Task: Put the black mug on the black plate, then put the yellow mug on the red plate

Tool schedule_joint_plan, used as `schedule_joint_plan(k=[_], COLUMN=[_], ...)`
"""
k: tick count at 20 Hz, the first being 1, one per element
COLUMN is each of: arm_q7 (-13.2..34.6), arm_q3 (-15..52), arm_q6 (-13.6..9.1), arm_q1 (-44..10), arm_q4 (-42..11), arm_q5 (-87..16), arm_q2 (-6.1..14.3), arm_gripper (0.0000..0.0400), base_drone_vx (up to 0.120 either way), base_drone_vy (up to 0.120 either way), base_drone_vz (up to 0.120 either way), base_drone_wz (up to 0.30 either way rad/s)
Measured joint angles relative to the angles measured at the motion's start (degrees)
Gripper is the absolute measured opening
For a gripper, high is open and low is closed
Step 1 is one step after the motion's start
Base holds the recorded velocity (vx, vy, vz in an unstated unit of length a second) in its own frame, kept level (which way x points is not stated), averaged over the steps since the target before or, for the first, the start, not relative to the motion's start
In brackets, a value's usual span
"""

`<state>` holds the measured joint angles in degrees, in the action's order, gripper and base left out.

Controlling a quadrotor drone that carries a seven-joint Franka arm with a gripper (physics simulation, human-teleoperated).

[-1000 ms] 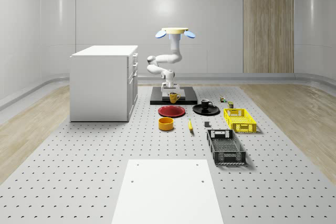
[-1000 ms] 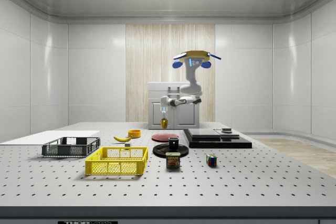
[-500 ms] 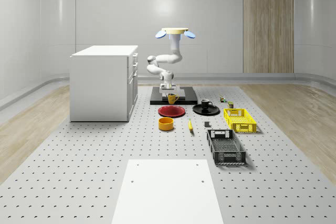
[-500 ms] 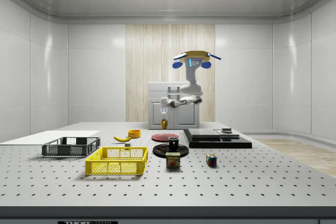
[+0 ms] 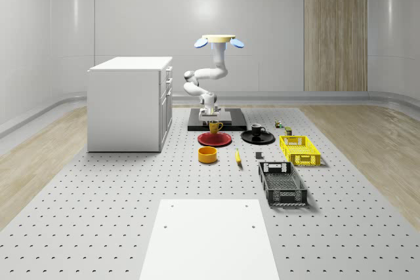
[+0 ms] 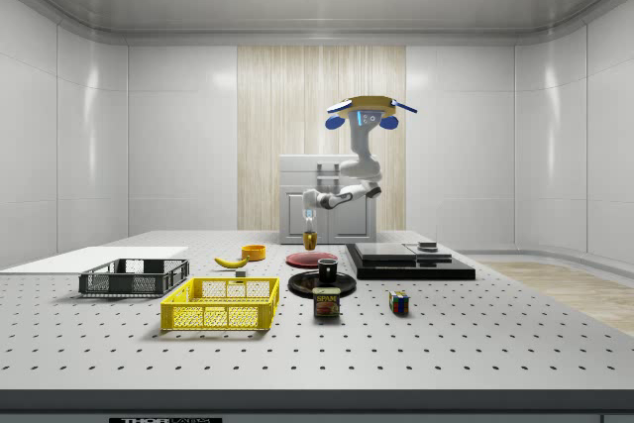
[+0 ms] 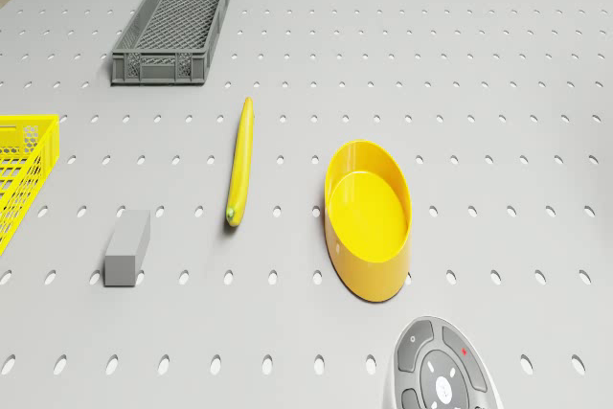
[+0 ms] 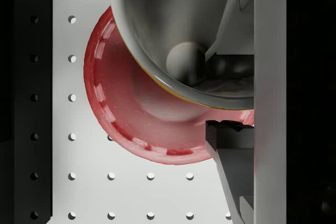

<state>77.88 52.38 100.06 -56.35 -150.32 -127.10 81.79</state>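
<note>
My gripper (image 5: 212,118) is shut on the rim of the yellow mug (image 5: 215,126) and holds it upright just above the red plate (image 5: 214,140). The side view has the gripper (image 6: 309,224), the yellow mug (image 6: 310,240) and the red plate (image 6: 310,259) stacked with a small gap under the mug. Through the wrist view the mug's inside (image 8: 178,35) hangs over the red plate (image 8: 121,114), the gripper (image 8: 231,95) clamped on its wall. The black mug (image 5: 257,129) stands on the black plate (image 5: 265,139). The drone (image 5: 222,39) hovers over the black platform (image 5: 231,119).
A yellow bowl (image 7: 369,217), a banana (image 7: 239,160) and a small grey block (image 7: 126,248) lie in front of the plates. A grey crate (image 5: 282,183) and a yellow crate (image 5: 300,149) sit at the whole-scene view's right. A white cabinet (image 5: 128,103) stands left.
The arm has lowered the yellow mug nearly straight down to just above the red plate. The drone has held its place.
</note>
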Motion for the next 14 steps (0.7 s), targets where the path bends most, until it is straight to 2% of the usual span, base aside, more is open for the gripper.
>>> schedule_joint_plan(k=[5,7,9,11,14], arm_q7=[-0.16,-0.21,-0.25,-0.27,-0.28], arm_q3=[-2.03,-2.45,-2.45,-1.99,-0.81], arm_q6=[1.30,1.55,1.50,1.13,0.27], arm_q1=[-0.72,-0.85,-0.80,-0.56,-0.03], arm_q4=[1.98,2.41,2.41,1.92,0.74], arm_q5=[-1.90,-2.31,-2.33,-1.93,-0.86], arm_q2=[-0.80,-1.02,-1.06,-0.92,-0.53], arm_gripper=[0.0110,0.0209,0.0284,0.0330,0.0367], base_drone_vx=[0.000,0.000,0.000,0.000,0.000], base_drone_vy=[0.000,0.000,0.000,0.000,0.000], base_drone_vz=[0.000,0.000,0.000,0.000,0.000], base_drone_wz=[0.000,0.000,0.000,0.000,0.000])
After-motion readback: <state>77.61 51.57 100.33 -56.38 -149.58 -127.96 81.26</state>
